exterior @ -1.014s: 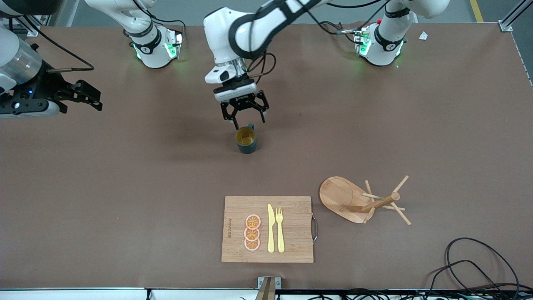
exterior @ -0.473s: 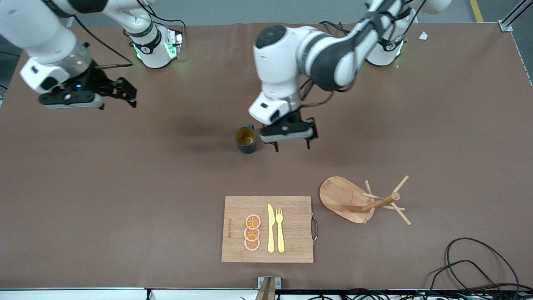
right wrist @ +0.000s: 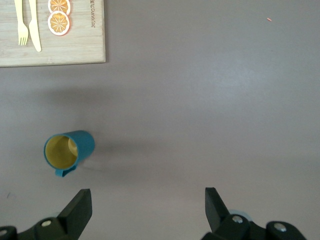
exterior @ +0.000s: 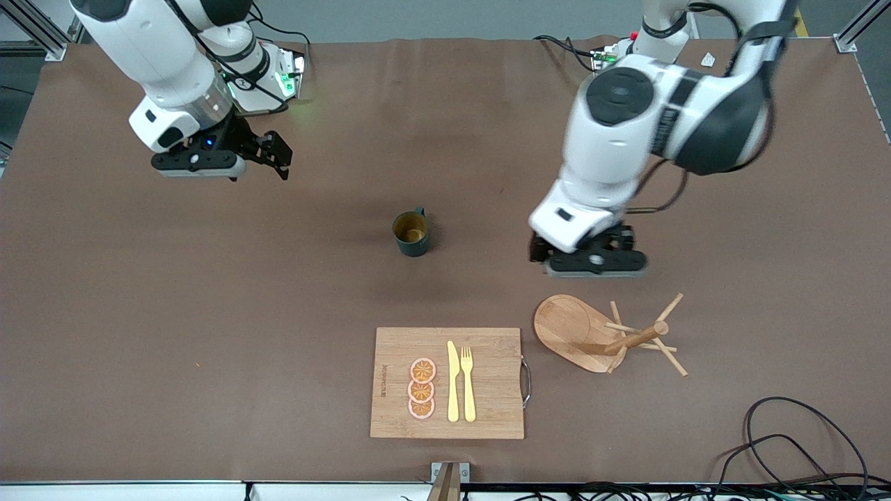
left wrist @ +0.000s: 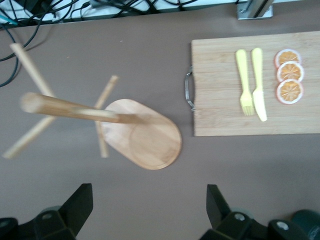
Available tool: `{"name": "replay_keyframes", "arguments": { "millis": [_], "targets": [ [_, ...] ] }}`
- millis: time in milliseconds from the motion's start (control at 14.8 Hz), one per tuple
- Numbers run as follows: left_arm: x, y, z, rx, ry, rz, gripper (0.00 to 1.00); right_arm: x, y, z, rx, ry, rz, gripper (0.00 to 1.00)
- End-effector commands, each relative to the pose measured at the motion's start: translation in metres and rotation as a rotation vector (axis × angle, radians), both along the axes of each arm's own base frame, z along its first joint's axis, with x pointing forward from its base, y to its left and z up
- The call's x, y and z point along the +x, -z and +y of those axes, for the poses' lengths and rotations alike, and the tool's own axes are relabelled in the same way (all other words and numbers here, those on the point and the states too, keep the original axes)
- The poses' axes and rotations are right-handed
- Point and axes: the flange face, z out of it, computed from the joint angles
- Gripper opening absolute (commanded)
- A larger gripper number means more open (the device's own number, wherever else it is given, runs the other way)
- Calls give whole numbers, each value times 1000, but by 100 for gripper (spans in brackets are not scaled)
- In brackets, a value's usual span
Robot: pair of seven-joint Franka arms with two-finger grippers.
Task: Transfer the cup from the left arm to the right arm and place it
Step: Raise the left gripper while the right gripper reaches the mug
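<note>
The cup [exterior: 411, 234] was dark teal outside and mustard-yellow within, standing on a plain brown table [exterior: 209, 313]. At about six o'clock from it lay a pale bamboo-toned cutting board [exterior: 487, 410] carrying three orange-and-pink citrus slices [exterior: 422, 389] and a pale yellow knife [exterior: 453, 382] and fork [exterior: 468, 383], with a light wooden mug tree [exterior: 605, 337] at its three o'clock. Both arms were white with black grippers, the left gripper [exterior: 592, 261] and the right gripper [exterior: 268, 154] alike.

We count one cup [exterior: 411, 234], one cutting board [exterior: 487, 410], three orange slices [exterior: 422, 389], one knife [exterior: 453, 381], one fork [exterior: 468, 384], one wooden mug tree [exterior: 605, 335] and two arms.
</note>
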Motion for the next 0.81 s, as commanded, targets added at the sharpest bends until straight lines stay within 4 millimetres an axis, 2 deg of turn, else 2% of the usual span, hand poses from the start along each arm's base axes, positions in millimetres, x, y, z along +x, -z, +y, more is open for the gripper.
{"name": "replay_keyframes", "arguments": {
  "millis": [0,135,203,405,608,743],
  "targets": [
    [2,-32,70,-22,43,61,100,9,37,34,27,49,-7,100],
    [1,-51,113,-16,71,86,100,3,61,70,45,85,-15,100],
    [0,-64,140,-25,58,100,100,3,77,81,53,85,-20,100],
    [-11,-95,208,-70,14,132,100,9,129,99,40,78,-1,100],
    [-36,-125,255,-67,-18,151,100,4,169,126,49,68,1,100],
    [-55,-140,266,-71,-22,159,100,0,186,142,63,84,-7,100]
  ]
}}
